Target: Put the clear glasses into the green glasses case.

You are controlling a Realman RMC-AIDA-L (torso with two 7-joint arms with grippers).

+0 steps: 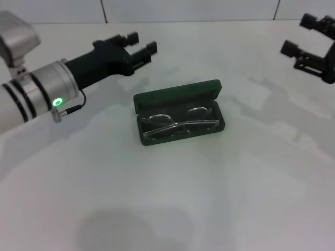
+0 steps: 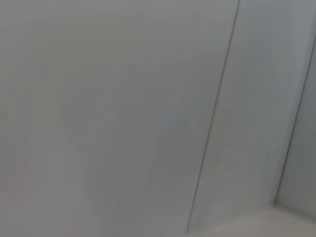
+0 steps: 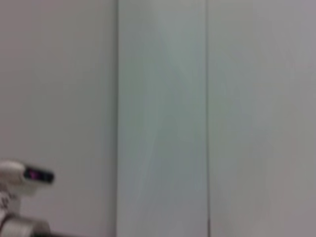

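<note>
The green glasses case (image 1: 179, 111) lies open in the middle of the white table, its lid standing up at the back. The clear glasses (image 1: 178, 123) rest inside its dark tray, temple arms folded across the front. My left gripper (image 1: 142, 46) hovers behind and to the left of the case, open, with nothing between its fingers. Far off at the right edge of the head view, my right gripper (image 1: 297, 35) hangs open and holds nothing. Neither wrist view shows the case or the glasses.
The white table (image 1: 172, 198) stretches out in front of the case. A tiled wall (image 1: 188, 9) runs along the back. Both wrist views show only pale wall panels (image 2: 123, 113) with seams; a part of the other arm (image 3: 22, 177) peeks into the right wrist view.
</note>
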